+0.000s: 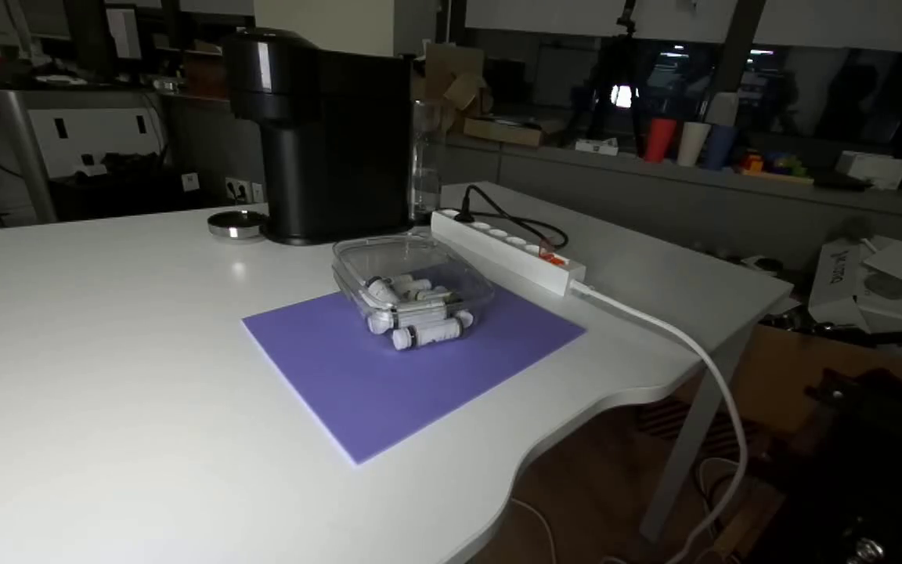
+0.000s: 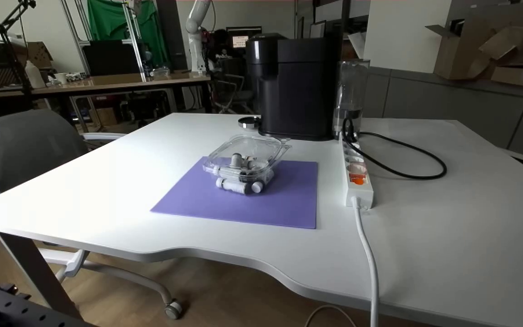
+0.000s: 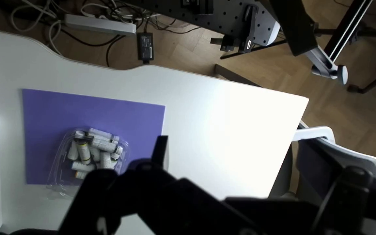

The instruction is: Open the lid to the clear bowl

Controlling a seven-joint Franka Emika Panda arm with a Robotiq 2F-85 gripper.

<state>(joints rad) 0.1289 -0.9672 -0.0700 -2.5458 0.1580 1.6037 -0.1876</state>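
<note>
The clear bowl (image 1: 473,301) stands on the purple mat (image 1: 357,392), with several white and grey cylinders showing through its walls. It also shows in an exterior view (image 2: 268,174) and at the lower left in the wrist view (image 3: 56,166). The transparent lid (image 2: 256,143) lies over the top of the bowl, with a corner tab sticking out at the far right there; its seam is hard to make out. My gripper (image 3: 235,151) is open and empty, high above the table to one side of the bowl. It is out of both exterior views.
A black boxy machine (image 1: 341,149) stands behind the mat, with a shallow round metal dish (image 1: 237,225) beside it. A white power strip (image 1: 506,254) with cables lies close beside the bowl. A chair (image 2: 25,150) stands at the table's edge (image 2: 189,250).
</note>
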